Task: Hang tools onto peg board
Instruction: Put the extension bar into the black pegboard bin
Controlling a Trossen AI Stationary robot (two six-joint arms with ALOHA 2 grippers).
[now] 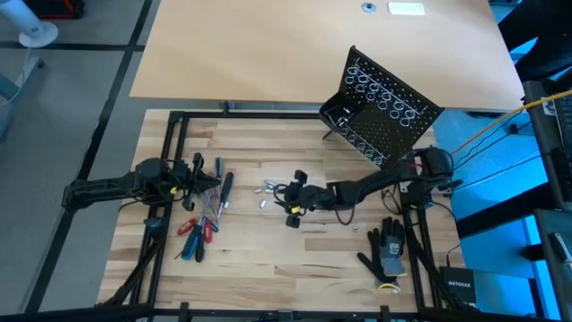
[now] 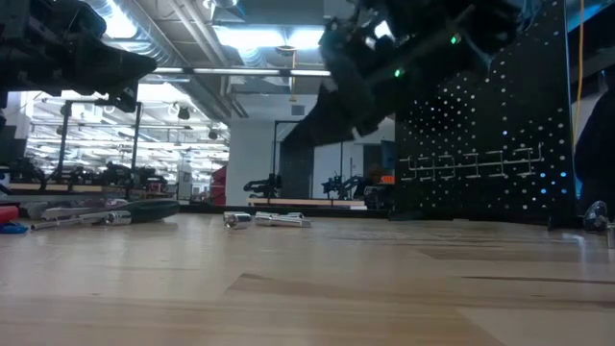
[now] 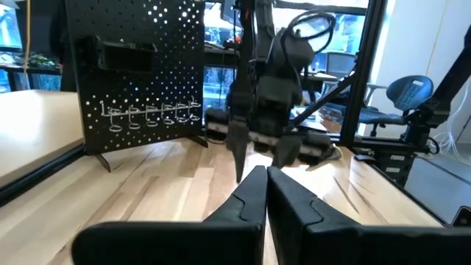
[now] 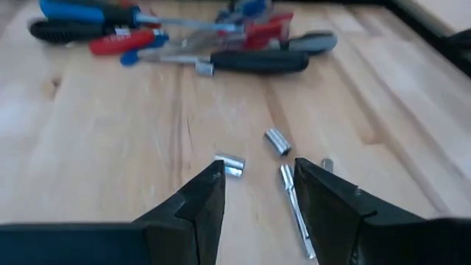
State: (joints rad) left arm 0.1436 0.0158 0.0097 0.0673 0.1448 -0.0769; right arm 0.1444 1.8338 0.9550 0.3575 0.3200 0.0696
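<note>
The tools [image 1: 204, 219] lie in a loose pile on the table's left, with red, blue and black handles [image 4: 184, 44]. Small silver bits [image 1: 268, 190] rest flat at mid-table [image 2: 264, 219]. My right gripper [image 1: 290, 197] hovers open above them. Its fingers [image 4: 257, 173] stand on either side of a slim silver bit [image 4: 289, 193] without touching it, and two short sockets [image 4: 277, 140] lie just ahead. My left gripper [image 1: 213, 179] hangs shut over the tool pile [image 3: 265, 173]. The peg board [image 1: 384, 103] stands tilted on its legs at the far right [image 3: 140, 73].
A black-and-grey glove [image 1: 389, 250] lies near the right front. A black metal frame [image 1: 174, 143] borders the work area. A larger pale tabletop [image 1: 268, 45] lies beyond the far edge. Bare wood shows at the near middle [image 1: 286, 268].
</note>
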